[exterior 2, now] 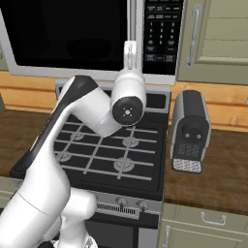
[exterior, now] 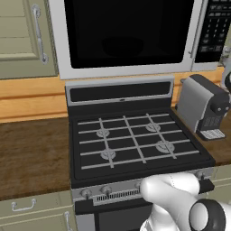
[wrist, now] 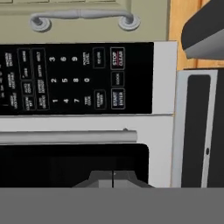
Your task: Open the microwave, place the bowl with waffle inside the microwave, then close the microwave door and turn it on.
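Left base view, door: the microwave door lies flush in the microwave frame, so the loading and closing look finished.
Left base view, bowl: a dim rounded shape sits behind the black glass; it may be the bowl, but it is too dark to be sure, and no waffle can be made out.
Left base view, target: the keypad panel sits just past the vertical bar handle.
Right base view, claw: the claw is raised to the lower end of the bar handle, pointing at the microwave front.
Right base view, offset: the keypad panel is just beside the claw on its right; the stove is well below it.
Hand view, claw state: the claw is clenched, its two dark tips pressed together with nothing between them.
Hand view, layout: this view is rolled, so the bar handle runs across the picture just above the tips, with the keypad panel beyond it.
Hand view, button: the START/ENTER key stands almost straight above the tips, with STOP/CLEAR two keys beyond it.
Step in hand: probably turning the microwave on.
How to do it well: keep the claw clenched as one blunt point, clear the bar handle, centre on the START/ENTER key, then press squarely.
Risk: drifting too far along the key column would land on STOP/CLEAR; catching the handle could pull the door open.
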